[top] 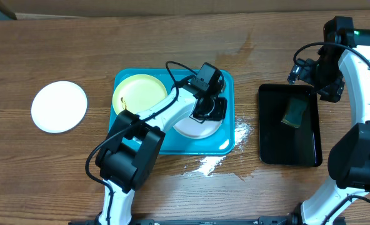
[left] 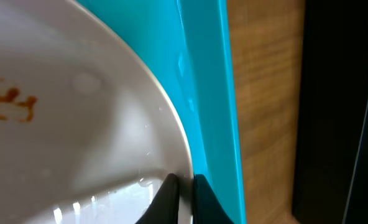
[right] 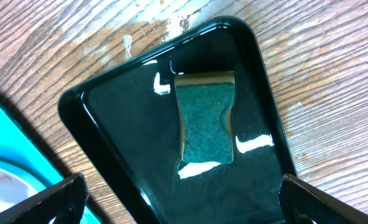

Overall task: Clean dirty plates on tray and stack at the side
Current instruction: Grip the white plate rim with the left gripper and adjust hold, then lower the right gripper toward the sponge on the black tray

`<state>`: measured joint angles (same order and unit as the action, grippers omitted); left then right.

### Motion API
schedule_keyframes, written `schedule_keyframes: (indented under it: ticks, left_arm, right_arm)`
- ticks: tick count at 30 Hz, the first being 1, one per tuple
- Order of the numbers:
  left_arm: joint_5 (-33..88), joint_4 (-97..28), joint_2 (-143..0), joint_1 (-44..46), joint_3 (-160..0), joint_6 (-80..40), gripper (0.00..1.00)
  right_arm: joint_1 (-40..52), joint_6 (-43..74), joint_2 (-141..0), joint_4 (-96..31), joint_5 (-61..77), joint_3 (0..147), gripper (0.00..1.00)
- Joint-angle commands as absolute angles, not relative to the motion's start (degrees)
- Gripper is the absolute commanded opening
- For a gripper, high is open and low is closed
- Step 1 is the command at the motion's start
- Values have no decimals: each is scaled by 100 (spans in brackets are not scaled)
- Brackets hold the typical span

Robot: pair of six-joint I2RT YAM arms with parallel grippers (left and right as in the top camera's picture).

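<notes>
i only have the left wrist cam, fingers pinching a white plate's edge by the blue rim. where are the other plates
observer: a pale yellow-green plate lies in the same tray, to the left of the held plate.
operator: and the third
observer: the second white plate lies on the table, outside the tray and well to its left.
operator: where's the sponge
observer: the sponge lies in the black tray, right of the blue one.
</notes>
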<state>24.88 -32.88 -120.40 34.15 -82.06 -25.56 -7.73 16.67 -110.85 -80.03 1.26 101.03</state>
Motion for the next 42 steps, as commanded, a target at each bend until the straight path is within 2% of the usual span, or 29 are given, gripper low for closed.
schedule_keyframes:
  ticks: [1, 8, 9, 10, 11, 12, 20, 23, 24, 26, 27, 31, 35, 36, 37, 39, 42]
  left_arm:
    - [3052, -3645, -12130, 3454, -8132, -1890, 9]
    - [2683, -4093, -11633, 3461, -8263, -1127, 20]
    - [2561, -4150, -11489, 3461, -8263, -1107, 25]
    - [2405, -4222, -11360, 3459, -8263, -1114, 37]
    - [2226, -4324, -11198, 3459, -8263, -1118, 62]
    - [2106, -4412, -11059, 3457, -8263, -1138, 100]
    - [305, -5470, -9703, 3295, -8263, -2333, 100]
    - [1, -5872, -9518, 3146, -8263, -2792, 100]
    - [1, -6007, -9511, 3070, -8263, -2790, 95]
    - [-36, -6259, -9537, 2906, -8239, -2786, 77]
    - [-43, -6335, -9557, 2790, -8171, -2786, 75]
    - [-14, -6235, -9568, 2523, -7732, -2681, 89]
    - [86, -5977, -9568, 2320, -7192, -2475, 89]
    - [471, -5710, -9568, 2276, -6967, -2119, 87]
    - [731, -5577, -9568, 2279, -6864, -1964, 84]
    - [1004, -5330, -9568, 2298, -6646, -1953, 76]
    - [707, -4991, -9572, 2327, -6252, -2456, 76]
  right_arm:
    - [-753, 1691, -10962, -7979, 132, 10184, 100]
    - [-753, 1691, -10962, -7979, 132, 10184, 100]
    - [-753, 1691, -10962, -7979, 132, 10184, 100]
    - [-753, 1691, -10962, -7979, 132, 10184, 100]
    - [-753, 1691, -10962, -7981, 132, 10184, 100]
    - [-753, 1691, -10962, -7979, 132, 10184, 100]
    - [-753, 1691, -10962, -7979, 132, 10184, 100]
    - [-753, 1691, -10962, -7979, 132, 10184, 100]
    - [-753, 1691, -10962, -7979, 132, 10184, 100]
    - [-753, 1693, -10962, -7966, 137, 10184, 100]
    - [-753, 1719, -10962, -7828, 165, 10184, 100]
    - [-746, 1774, -10962, -7435, 541, 10184, 100]
    - [-746, 1798, -10962, -7572, 1142, 10186, 100]
    - [-751, 1796, -10960, -7583, 1441, 10193, 100]
    - [-749, 1769, -10962, -7627, 1584, 10193, 98]
    - [-661, 1570, -10962, -7741, 1575, 10182, 86]
    - [-458, 1494, -10962, -7966, 1243, 10151, 79]
